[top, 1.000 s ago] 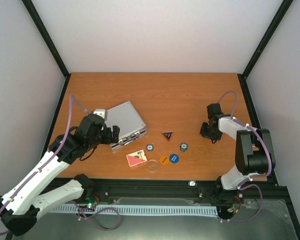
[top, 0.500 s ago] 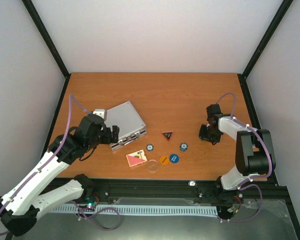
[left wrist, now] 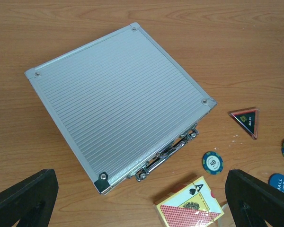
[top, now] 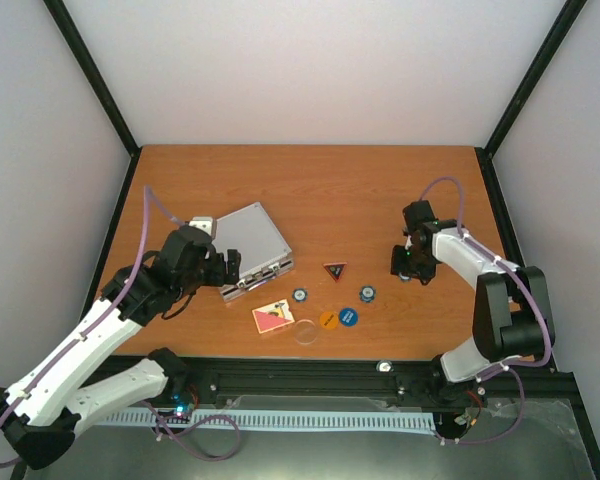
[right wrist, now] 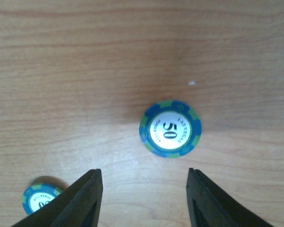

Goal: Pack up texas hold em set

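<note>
Case (left wrist: 118, 99) lies closed on the desk (left wrist: 255, 47). Left gripper (left wrist: 142, 189) released wide above it, likely to open it. Right gripper (right wrist: 143, 189) parted, empty, lined up on the 50 chip (right wrist: 170, 128)

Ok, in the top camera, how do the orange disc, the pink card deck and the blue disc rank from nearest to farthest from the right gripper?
1. The blue disc: nearest the right gripper, left of it and toward the near edge.
2. The orange disc: just left of the blue disc.
3. The pink card deck: farthest, at the left end of that row.
</note>
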Controlling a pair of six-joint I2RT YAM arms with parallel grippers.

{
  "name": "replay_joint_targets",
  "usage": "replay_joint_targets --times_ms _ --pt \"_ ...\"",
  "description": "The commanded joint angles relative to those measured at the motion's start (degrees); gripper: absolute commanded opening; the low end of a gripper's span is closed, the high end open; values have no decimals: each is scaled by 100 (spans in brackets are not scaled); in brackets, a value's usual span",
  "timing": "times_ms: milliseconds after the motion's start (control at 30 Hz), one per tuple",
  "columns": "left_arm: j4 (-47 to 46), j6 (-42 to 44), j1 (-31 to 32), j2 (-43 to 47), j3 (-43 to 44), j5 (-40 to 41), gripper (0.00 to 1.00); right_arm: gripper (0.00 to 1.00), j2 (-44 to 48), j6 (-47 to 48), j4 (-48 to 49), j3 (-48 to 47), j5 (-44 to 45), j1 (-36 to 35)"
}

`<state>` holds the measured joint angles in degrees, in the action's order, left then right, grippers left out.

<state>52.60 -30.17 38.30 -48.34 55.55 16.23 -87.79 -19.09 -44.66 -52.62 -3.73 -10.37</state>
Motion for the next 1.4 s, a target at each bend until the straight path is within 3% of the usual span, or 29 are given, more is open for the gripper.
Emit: replay_joint_targets --times_ms 0,367,467,733,1000,1167,1367 --pt "-122 91 2 -2 52 -21 100 52 -82 35 -98 -192 316 -17" --pt "-39 108 2 78 36 20 100 53 -780 -92 339 -199 500 -15" --pt "-26 83 2 78 31 41 100 64 -784 -101 327 -261 667 -9" --pt "-70 60 2 61 -35 30 100 64 -904 -66 430 -260 618 64" --pt "-4 42 2 131 -37 97 100 55 -973 -133 585 -47 510 79" --pt "-12 46 1 126 -52 90 100 34 -957 -143 630 53 489 79" --pt "4 55 2 127 12 104 100 29 -898 -130 633 15 370 79"
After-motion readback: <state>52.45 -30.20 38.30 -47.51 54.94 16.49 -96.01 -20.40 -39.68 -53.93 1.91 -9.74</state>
